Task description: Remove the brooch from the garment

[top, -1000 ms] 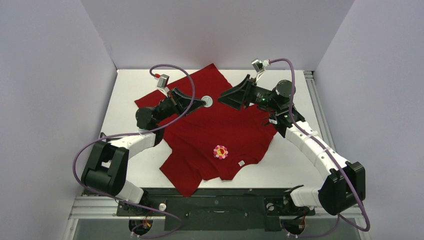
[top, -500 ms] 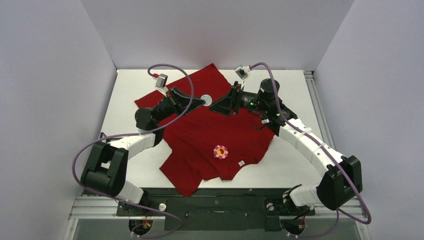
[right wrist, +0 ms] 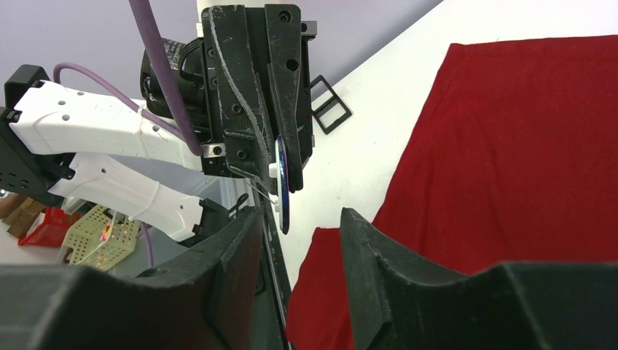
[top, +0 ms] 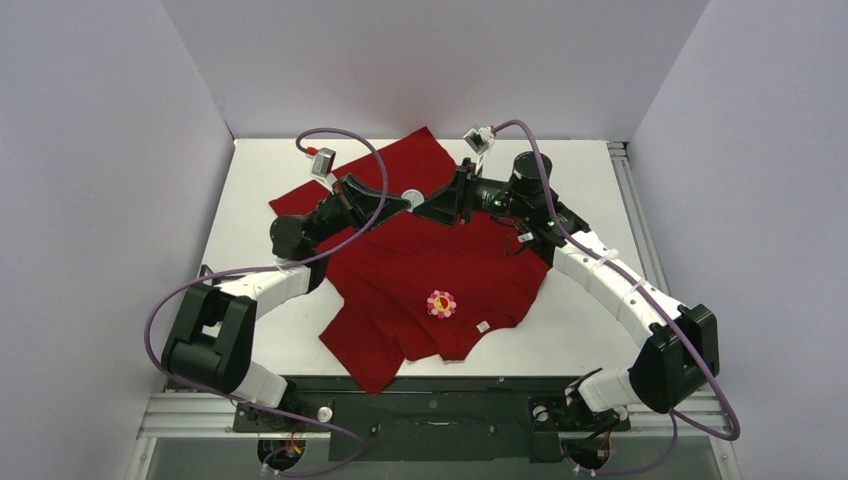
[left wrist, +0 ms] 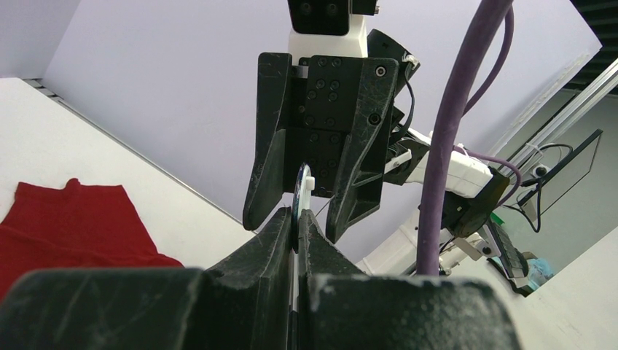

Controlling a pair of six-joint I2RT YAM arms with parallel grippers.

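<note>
The dark-red T-shirt (top: pixel 440 255) lies spread on the table, white neck tag (top: pixel 482 326) near the front. The pink flower brooch (top: pixel 441 303) with a yellow centre sits on the shirt, far from both grippers. My left gripper (top: pixel 403 204) is raised over the shirt's back part, shut on a thin round white disc (top: pixel 413 199), seen edge-on in the left wrist view (left wrist: pixel 303 186). My right gripper (top: pixel 428 208) is open and faces the left one. In the right wrist view the disc (right wrist: pixel 283 186) stands just beyond my open right gripper (right wrist: pixel 300 215).
The white table (top: pixel 260 180) shows bare at the left and right of the shirt. Grey walls enclose the back and sides. Purple cables (top: pixel 340 135) loop above both arms. A small black frame (right wrist: pixel 331 109) lies on the table beside the shirt.
My right gripper has swung left across the back of the shirt and closed in on the left gripper and its disc. The left arm, shirt and brooch have not moved.
</note>
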